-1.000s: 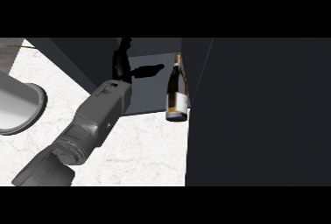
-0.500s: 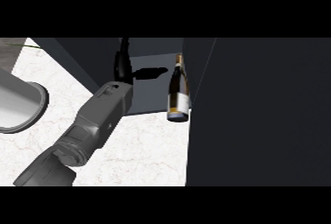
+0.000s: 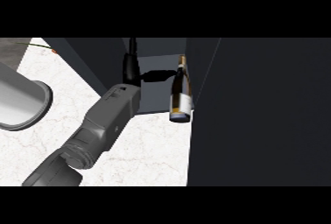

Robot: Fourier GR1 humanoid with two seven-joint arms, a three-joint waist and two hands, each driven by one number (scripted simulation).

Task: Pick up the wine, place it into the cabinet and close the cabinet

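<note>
Dark grey panels fill most of the head view, the only one given. The cabinet (image 3: 155, 98) stands open on the white marble counter (image 3: 155, 148), and its cabinet door (image 3: 258, 109) is swung out wide, covering the right side of the view.

The wine bottle (image 3: 181, 94) is only partly inside the opening, its base sticking out past the front lip of the cabinet floor and its side close to the right wall beside the door.

The left forearm (image 3: 107, 127) comes up from the lower left. The left robot hand (image 3: 132, 70) is inside the cabinet just left of the bottle, with a dark part of it reaching across to the glass. I cannot tell whether it grips the bottle or is still reaching for it.

A grey round vessel (image 3: 22, 103) sits on the counter at the left edge, well apart from the cabinet.

Judging by this, the hand looks to be reaching to take the bottle. The door is not yet shut, and the hand must be clear of the opening before it can swing.
</note>
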